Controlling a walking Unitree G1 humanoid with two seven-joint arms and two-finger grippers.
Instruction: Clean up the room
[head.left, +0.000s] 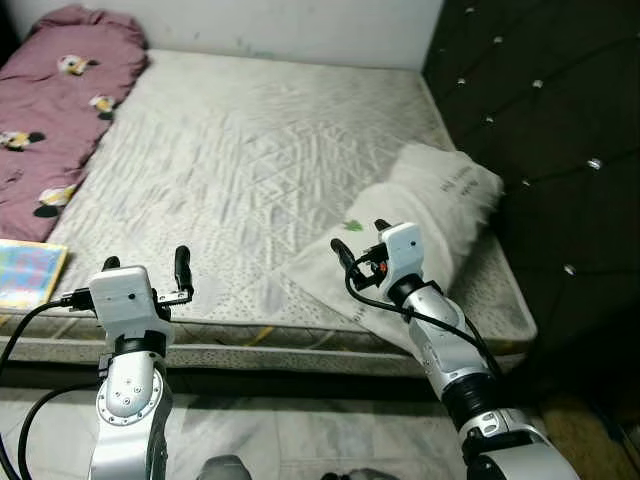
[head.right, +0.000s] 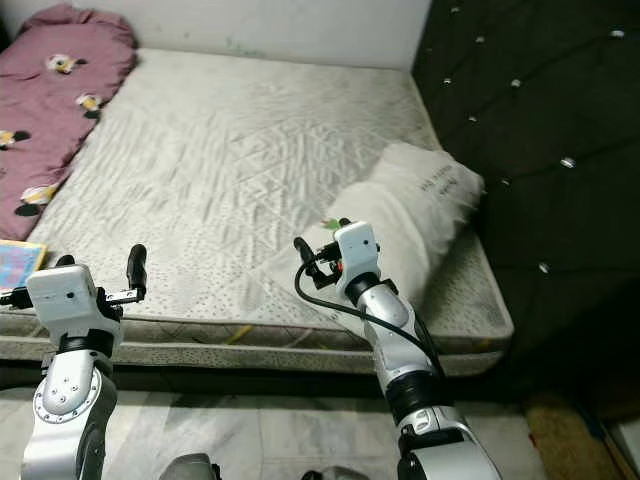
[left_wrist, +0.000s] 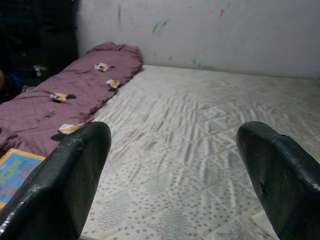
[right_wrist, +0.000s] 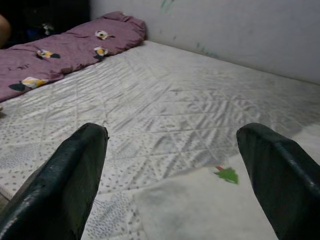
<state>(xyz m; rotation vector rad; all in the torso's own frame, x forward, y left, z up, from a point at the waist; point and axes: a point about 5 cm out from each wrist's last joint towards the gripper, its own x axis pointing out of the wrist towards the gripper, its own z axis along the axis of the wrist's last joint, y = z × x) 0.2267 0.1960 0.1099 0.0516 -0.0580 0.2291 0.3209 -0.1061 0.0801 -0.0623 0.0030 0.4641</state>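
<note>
- I judge I am at the start of tidying the bed: I stand at the near edge of the mattress (head.left: 260, 150) with both arms raised over it and nothing in either gripper.
- My right gripper (head.left: 360, 238) hangs spread wide and empty, just over the near left corner of the white pillow (head.left: 420, 225); the right wrist view shows that corner, with its small green mark (right_wrist: 228, 174), lying right between and under my two black fingers (right_wrist: 75, 175).
- The pillow lies askew on the right side of the mattress, its far end up by the dark tufted headboard (head.left: 540, 120) and its near end reaching the mattress edge.
- My left gripper (head.left: 147, 268) is also spread and holds nothing, over the near left edge of the mattress, well apart from the pillow.
- A maroon blanket (head.left: 55, 110) with cartoon patches lies bunched along the far left side, and a colourful book (head.left: 28, 272) sits at the near left edge, left of my left gripper.
- The next move, as I see it, calls for lowering the right gripper onto the pillow corner and closing on it; the soft fabric may slip or bunch, so a deep bite seems wise.
</note>
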